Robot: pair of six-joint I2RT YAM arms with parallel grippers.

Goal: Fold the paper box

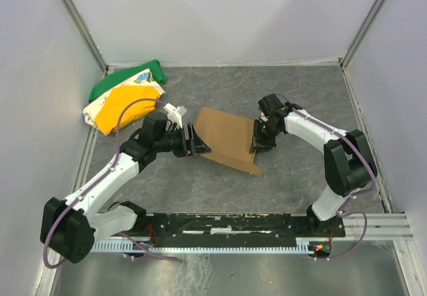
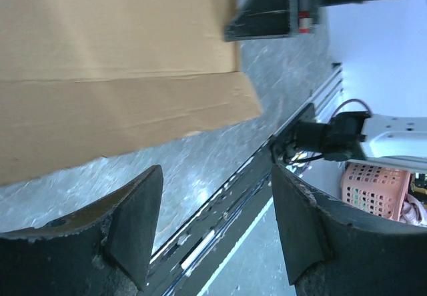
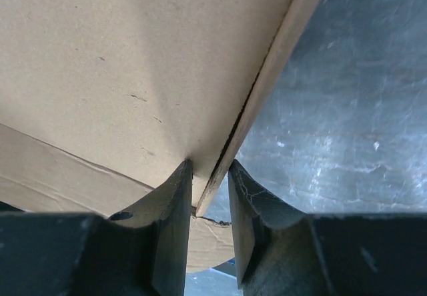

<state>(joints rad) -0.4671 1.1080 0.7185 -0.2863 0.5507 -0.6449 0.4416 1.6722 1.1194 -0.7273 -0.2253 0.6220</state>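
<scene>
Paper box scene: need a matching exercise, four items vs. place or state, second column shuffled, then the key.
Column one:
1. paper box
2. left gripper
3. right gripper
4. cloth bundle

Column two:
A. in the far-left corner
B. fingers apart, nothing between them
C. in the middle, between the two grippers
D. pinching the box's edge

Pairs: 1-C, 2-B, 3-D, 4-A
</scene>
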